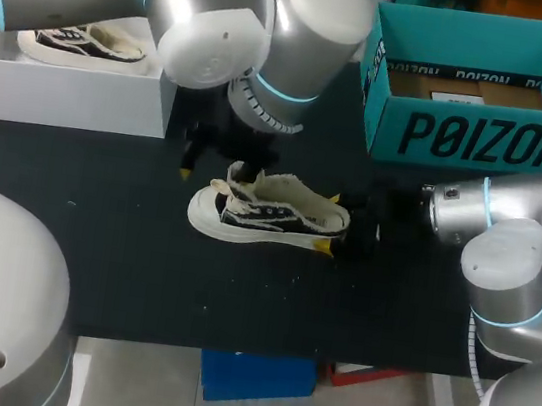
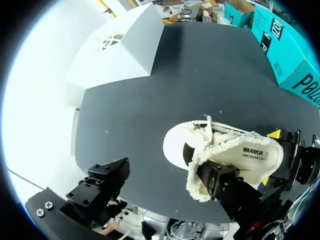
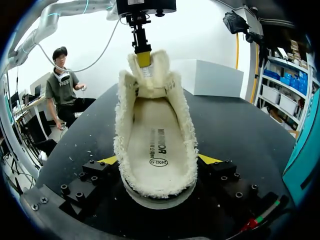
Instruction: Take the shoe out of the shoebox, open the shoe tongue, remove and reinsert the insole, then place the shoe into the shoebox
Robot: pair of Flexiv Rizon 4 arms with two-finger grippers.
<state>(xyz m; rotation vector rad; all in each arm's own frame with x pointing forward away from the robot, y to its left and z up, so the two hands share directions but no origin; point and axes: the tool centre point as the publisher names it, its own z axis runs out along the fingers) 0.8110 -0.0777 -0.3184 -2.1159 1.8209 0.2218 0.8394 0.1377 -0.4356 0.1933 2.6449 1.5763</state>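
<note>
Two shoes are in sight. One shoe (image 1: pixel 267 215) stands upright on its sole in the middle of the frame on the black table (image 1: pixel 123 253), with its toe to the left and its heel to the right. Its insole (image 3: pixel 157 145) lies inside it. A second shoe (image 1: pixel 86 44) sits inside a white box (image 1: pixel 64 93) at the upper left.

There are two shoeboxes, counting the white one. The other is teal and open, it stands at the upper right, and it is well apart from both shoes.

Two arms are at work. The left arm (image 1: pixel 225 25) comes in from the upper left and bends down over the toe end of the middle shoe. The left gripper (image 1: pixel 213 167) is released, with its fingers spread wide. One finger (image 2: pixel 220 181) is at the shoe's opening, where its yellow tip meets the tongue (image 3: pixel 147 75). The other finger hangs beside the shoe over bare table.

The right arm (image 1: pixel 511 222) comes in from the right edge and lies low and level toward the heel. The right gripper (image 3: pixel 159 160) is grasping the shoe, with one yellow tip pressed to each side of the heel.
</note>
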